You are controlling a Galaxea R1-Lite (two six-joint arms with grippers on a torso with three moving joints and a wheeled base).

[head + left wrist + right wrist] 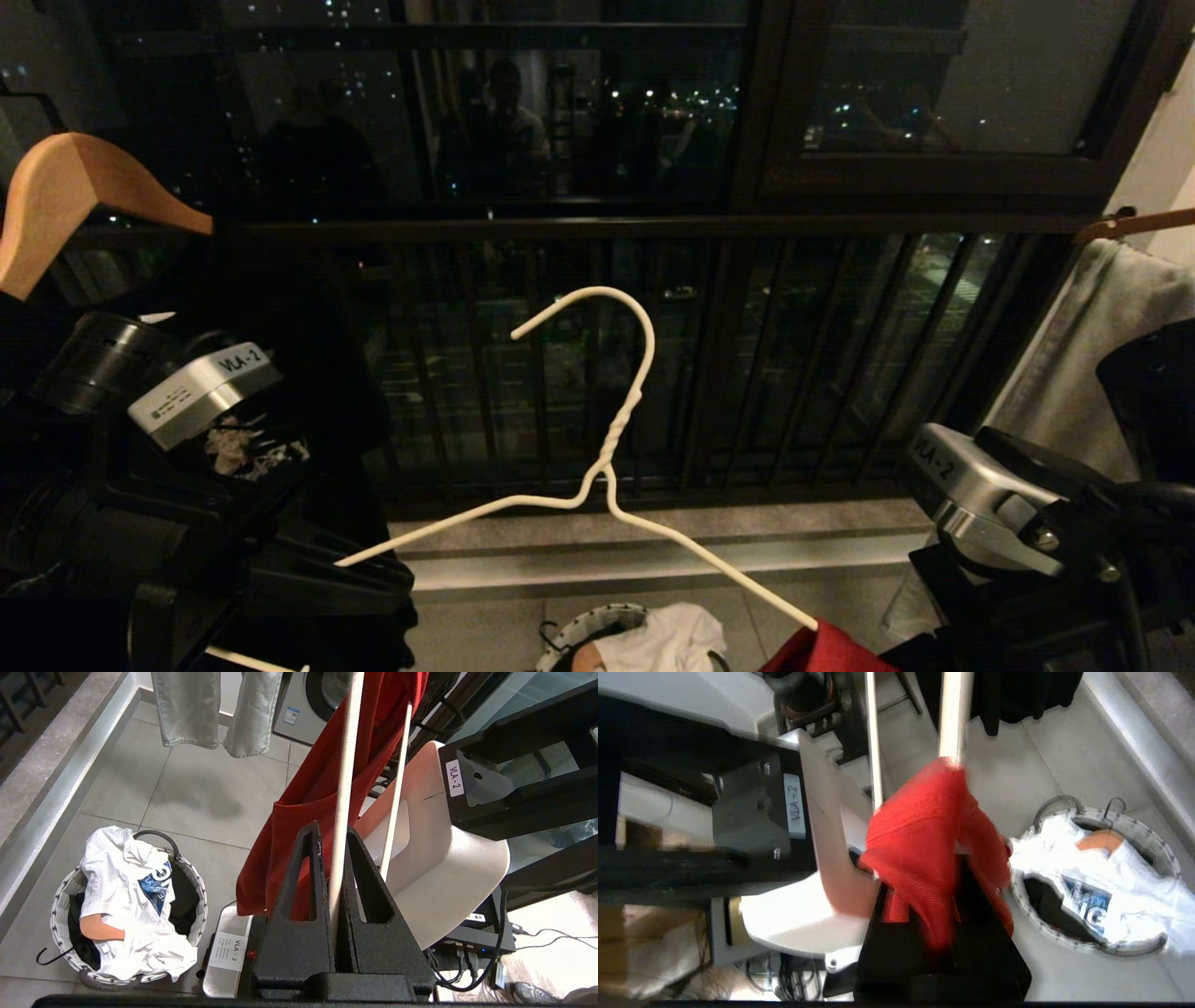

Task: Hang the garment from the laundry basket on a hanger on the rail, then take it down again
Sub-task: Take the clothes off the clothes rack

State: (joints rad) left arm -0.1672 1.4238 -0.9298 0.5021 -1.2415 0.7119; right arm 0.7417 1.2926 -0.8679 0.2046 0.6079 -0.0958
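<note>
— What's in the basket?
— A crumpled white T-shirt with a blue graphic, over dark cloth; the rim is white weave.
— And the hanger?
— Thin white wire, twisted neck. The left gripper is clamped on one arm; the right gripper pinches the red T-shirt bunched on the other — dark balcony bars beyond.

Open tiled floor lies beyond the round white-rimmed laundry basket; pale grey hanging trousers and the dark balcony railing bars block passage further out.
</note>
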